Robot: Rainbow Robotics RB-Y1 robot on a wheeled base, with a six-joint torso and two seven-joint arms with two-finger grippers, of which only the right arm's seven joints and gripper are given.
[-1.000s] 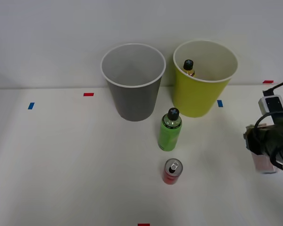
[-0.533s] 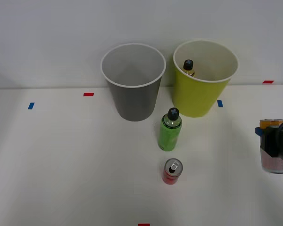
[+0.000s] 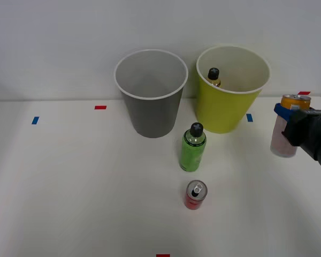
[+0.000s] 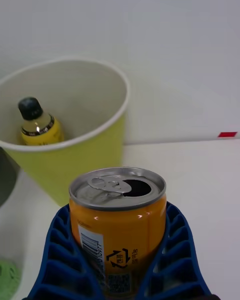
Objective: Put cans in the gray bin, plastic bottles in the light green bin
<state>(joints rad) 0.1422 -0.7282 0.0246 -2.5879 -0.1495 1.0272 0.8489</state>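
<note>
Gripping an orange drink can [image 4: 118,220], the right hand [image 4: 120,260] has its blue ribbed fingers [image 4: 62,260] pressed against the can's two sides; the can stands upright, silver top with an opened pull tab facing up. From the front view the same can [image 3: 289,128] shows orange at the top and pale lower down, held at the right edge of the worktop [image 3: 69,187], to the right of the light green bin [image 3: 224,110] and apart from it.

Light green bin: upright at the back of the worktop, a yellow bottle with a black cap [image 3: 214,76] inside it, leaning on the inner wall. Wrist view shows this bottle [image 4: 39,125] too, inside the bin [image 4: 95,152] just beyond the held can.

Gray bin [image 3: 152,101]: upright, just left of the light green one, nothing seen inside.

Green bottle with a black cap [image 3: 192,148]: standing in front of the two bins, between them.

Small red can [image 3: 195,195]: upright, near the green bottle on its front side, not touching it.
</note>
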